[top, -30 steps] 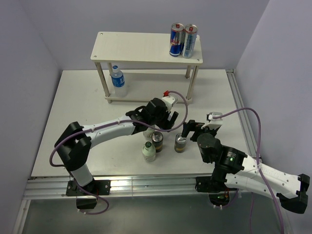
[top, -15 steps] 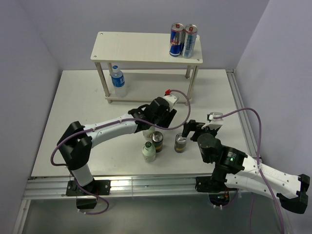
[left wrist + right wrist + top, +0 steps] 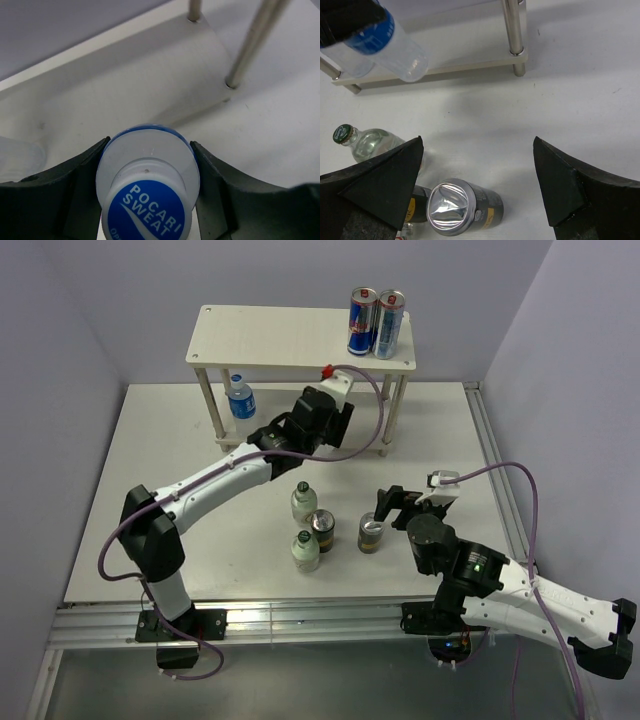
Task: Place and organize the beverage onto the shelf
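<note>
On the low cream two-tier shelf [image 3: 280, 340], the lower board lies open right of the standing blue-labelled plastic bottle [image 3: 241, 402]; two tall blue-and-silver cans [image 3: 375, 325] block the top's right end.

White left arm [image 3: 215, 481] and right arm [image 3: 545, 600], black joints, looping purple cables [image 3: 500, 464], dark wedge-shaped pincer fingers [image 3: 560, 185].

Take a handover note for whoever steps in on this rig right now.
Left claw: shut on a blue-labelled water bottle, near the shelf, at its lower tier.
Right claw: open, by the right-hand short can.
Done: another water bottle stands on the lower tier, left end.
Left: shelve the held bottle, then the two green-capped bottles, this can and the other short can from the table.
</note>
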Available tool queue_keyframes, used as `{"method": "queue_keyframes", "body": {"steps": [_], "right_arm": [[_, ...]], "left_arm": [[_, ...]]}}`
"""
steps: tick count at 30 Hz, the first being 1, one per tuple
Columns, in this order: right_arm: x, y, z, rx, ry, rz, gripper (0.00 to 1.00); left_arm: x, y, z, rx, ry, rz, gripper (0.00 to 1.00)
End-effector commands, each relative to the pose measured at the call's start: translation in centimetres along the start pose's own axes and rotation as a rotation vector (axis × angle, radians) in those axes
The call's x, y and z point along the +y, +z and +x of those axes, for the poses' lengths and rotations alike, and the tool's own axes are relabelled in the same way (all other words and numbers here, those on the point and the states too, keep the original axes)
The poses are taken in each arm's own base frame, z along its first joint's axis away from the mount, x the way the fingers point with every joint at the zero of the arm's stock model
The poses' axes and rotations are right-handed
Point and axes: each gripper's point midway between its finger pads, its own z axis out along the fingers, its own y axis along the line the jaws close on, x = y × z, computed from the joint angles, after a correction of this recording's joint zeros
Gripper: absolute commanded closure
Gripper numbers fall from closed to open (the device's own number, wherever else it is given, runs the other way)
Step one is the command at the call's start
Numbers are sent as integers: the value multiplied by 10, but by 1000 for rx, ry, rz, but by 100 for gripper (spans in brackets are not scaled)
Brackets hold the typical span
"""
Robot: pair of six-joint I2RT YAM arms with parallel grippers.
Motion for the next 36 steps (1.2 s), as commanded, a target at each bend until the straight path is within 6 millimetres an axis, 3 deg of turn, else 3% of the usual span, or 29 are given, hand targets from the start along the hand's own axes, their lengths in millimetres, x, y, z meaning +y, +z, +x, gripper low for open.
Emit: {"method": "queue_keyframes", "body": {"steps": [1,7,8,9,10,14,28,32,36], "right_arm": [[-6,0,-2,-18,11,28,3],[-6,1,-2,-20,13,30,3],[-5,1,-3,-21,14,28,3],[-5,1,-2,-19,10,28,3],[-5,1,-2,-20,12,27,3],[-5,1,-1,-17,6,29,3],[-3,2,1,-10,-5,28,3],[-3,3,2,-8,-6,29,3],[-3,2,2,-9,-8,27,3]], "left_arm": [[53,-8,-81,-236,-104,-142,100],[114,0,-82,-284,-178,-262,100],[125,2,-75,-286,-185,-287,100],[132,0,-81,-330,-205,-312,100],[138,1,-69,-327,-200,-339,100],[158,5,-64,-362,-222,-383,100],[174,26,-39,-309,-281,-419,100],[181,30,-34,-289,-303,-428,89],[184,33,-27,-262,-318,-434,87]]}}
